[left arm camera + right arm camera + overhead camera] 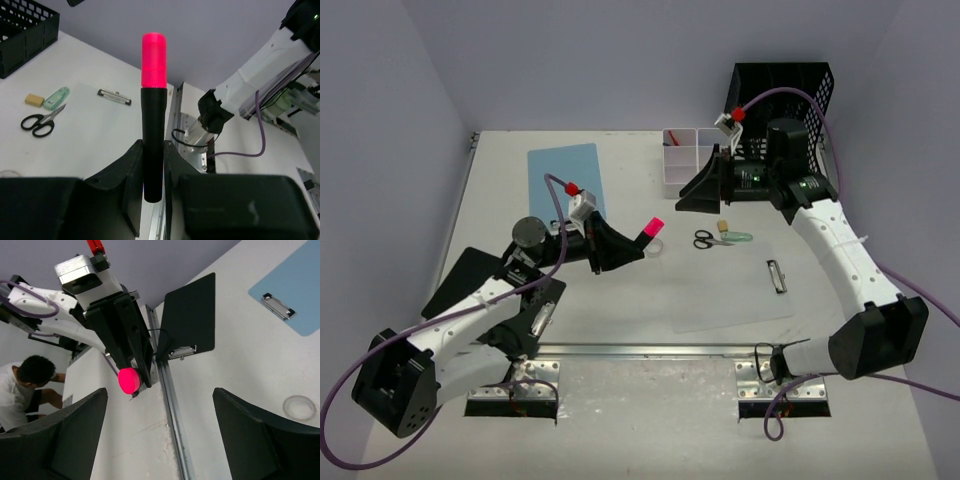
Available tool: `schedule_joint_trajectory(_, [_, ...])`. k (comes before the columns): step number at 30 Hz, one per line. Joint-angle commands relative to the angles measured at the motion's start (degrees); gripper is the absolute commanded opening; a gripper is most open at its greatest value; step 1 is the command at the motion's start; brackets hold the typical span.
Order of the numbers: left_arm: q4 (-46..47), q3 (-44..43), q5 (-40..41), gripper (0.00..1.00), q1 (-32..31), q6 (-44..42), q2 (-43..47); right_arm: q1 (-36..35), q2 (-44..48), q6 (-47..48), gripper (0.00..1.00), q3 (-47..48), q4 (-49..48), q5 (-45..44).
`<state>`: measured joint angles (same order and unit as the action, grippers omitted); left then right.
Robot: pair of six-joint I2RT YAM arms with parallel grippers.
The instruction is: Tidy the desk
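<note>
The off-white desk [610, 310] has a metal rail [650, 350] along its near edge. My left gripper [638, 240] hovers over the desk's left middle, shut on a black marker [152, 145] whose pink cap [653, 228] points right. The marker stands straight between the left fingers [131, 165]. My right gripper [688, 197] hangs open and holds nothing, just in front of the white bins [680, 158]. In the right wrist view its fingers [75, 430] are far apart, facing the pink cap [128, 380] across the desk.
Scissors [704, 239], a tan eraser [724, 227] and a green stick [740, 237] lie mid-desk. A clear clipboard [730, 295] lies in front, a blue clipboard [565, 175] back left, a black clipboard [470, 280] left. A black mesh rack [785, 90] stands back right. A clear ring [299, 407] rests on the desk.
</note>
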<state>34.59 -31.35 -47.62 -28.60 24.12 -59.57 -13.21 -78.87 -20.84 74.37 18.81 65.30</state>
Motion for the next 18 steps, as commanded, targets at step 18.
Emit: schedule_joint_trajectory(18, [14.01, -0.64, -0.02, 0.00, 2.23, 14.90, -1.78, -7.09, -3.57, -10.01, 0.62, 0.51, -15.73, 7.74])
